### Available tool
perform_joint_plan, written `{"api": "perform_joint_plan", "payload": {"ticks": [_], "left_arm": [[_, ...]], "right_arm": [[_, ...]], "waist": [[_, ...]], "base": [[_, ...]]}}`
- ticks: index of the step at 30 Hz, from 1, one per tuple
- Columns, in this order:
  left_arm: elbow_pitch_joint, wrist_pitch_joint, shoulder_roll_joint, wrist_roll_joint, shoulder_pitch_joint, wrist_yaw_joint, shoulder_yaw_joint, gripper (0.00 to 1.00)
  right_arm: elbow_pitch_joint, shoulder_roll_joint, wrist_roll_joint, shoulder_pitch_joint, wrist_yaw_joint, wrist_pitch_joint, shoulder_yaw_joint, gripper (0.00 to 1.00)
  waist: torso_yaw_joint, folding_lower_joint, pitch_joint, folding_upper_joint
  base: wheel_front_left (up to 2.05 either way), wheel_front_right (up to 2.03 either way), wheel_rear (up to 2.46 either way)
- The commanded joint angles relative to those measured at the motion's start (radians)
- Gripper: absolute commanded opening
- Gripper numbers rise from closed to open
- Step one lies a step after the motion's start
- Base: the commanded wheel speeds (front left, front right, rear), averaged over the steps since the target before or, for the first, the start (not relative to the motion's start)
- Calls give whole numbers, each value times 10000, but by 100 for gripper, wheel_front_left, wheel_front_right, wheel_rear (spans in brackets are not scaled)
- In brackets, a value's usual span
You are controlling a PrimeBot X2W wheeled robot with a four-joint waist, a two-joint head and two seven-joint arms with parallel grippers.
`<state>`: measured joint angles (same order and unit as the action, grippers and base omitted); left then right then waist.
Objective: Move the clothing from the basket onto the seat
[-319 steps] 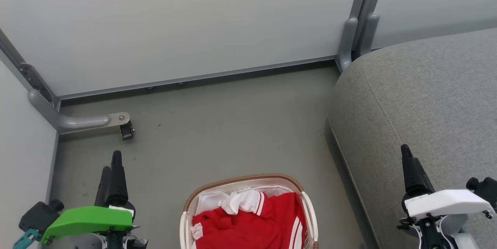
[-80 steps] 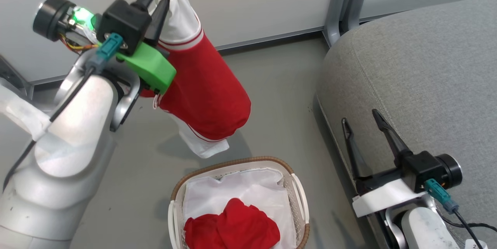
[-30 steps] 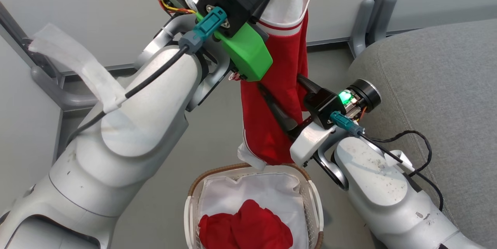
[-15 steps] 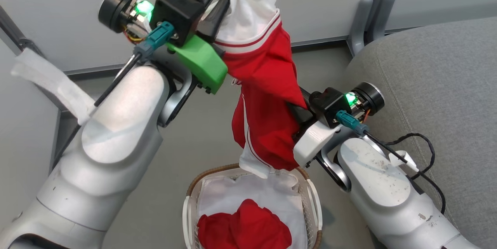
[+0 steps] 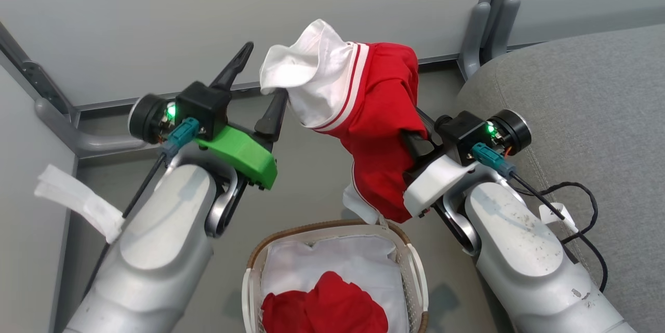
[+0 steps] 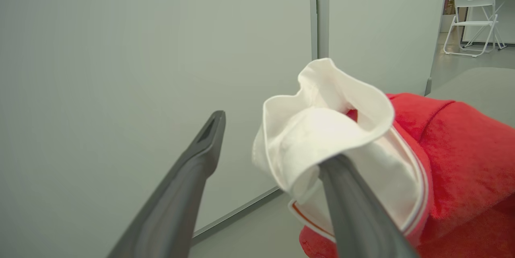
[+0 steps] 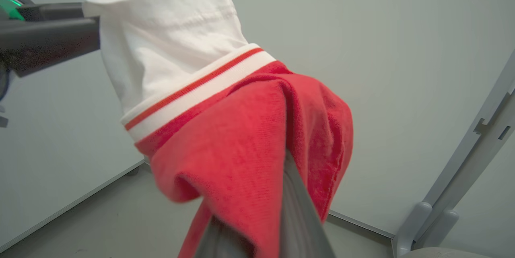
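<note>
The red garment with white cuffs and stripes [image 5: 379, 130] hangs in the air above the basket [image 5: 250, 265]. My right gripper [image 5: 418, 128] is shut on its red middle, the fingertips buried in the fabric [image 7: 241, 145]. My left gripper [image 5: 265, 70] stands open to the left of it, and the white cuff [image 6: 322, 137] is draped over the tip of one of its fingers [image 6: 354, 213]. The plain red garment [image 5: 324, 309] lies bunched on the white liner [image 5: 322, 257] in the basket. The grey seat [image 5: 587, 94] is at the right.
Pale panel walls with grey metal posts [image 5: 486, 16] close off the back and left. A bracket foot [image 5: 78, 138] sits on the grey floor at the left. A black cable [image 5: 576, 192] loops off my right forearm over the seat's edge.
My left gripper has opened, let go of the white cuff and dropped lower to the left. The striped garment now hangs from my right gripper, which has risen a little.
</note>
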<state>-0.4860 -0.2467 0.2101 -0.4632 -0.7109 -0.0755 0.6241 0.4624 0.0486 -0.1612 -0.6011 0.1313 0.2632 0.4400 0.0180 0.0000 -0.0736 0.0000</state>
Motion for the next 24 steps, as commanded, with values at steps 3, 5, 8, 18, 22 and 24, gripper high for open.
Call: {"api": "perform_joint_plan", "payload": {"ticks": [3,5,8,18,22,24], "left_arm": [[27,-140,-111,-102,805,147,-125,100],[91,-188,-155,-92,1190,224,-226,100],[288,-190,-267,-18,1775,289,-370,100],[727,-178,-574,358,2976,198,-1043,100],[754,-179,-740,520,3254,102,-1260,100],[757,-178,-807,605,3361,62,-1345,100]], "right_arm": [[-106,35,-22,252,-10,25,-188,0],[-83,35,46,293,-10,25,-296,0],[-39,35,142,413,-10,25,-435,0],[-20,35,296,349,-10,25,-784,0],[1,35,381,253,-10,25,-1008,0],[18,35,449,219,-10,25,-1158,0]], "waist": [[-38,0,49,0],[-56,0,67,0],[-78,0,60,0],[-158,0,-85,0],[-164,0,-112,0],[-169,0,-125,0]], "base": [[0,0,0],[0,0,0],[0,0,0],[0,0,0],[0,0,0],[0,0,0]]}}
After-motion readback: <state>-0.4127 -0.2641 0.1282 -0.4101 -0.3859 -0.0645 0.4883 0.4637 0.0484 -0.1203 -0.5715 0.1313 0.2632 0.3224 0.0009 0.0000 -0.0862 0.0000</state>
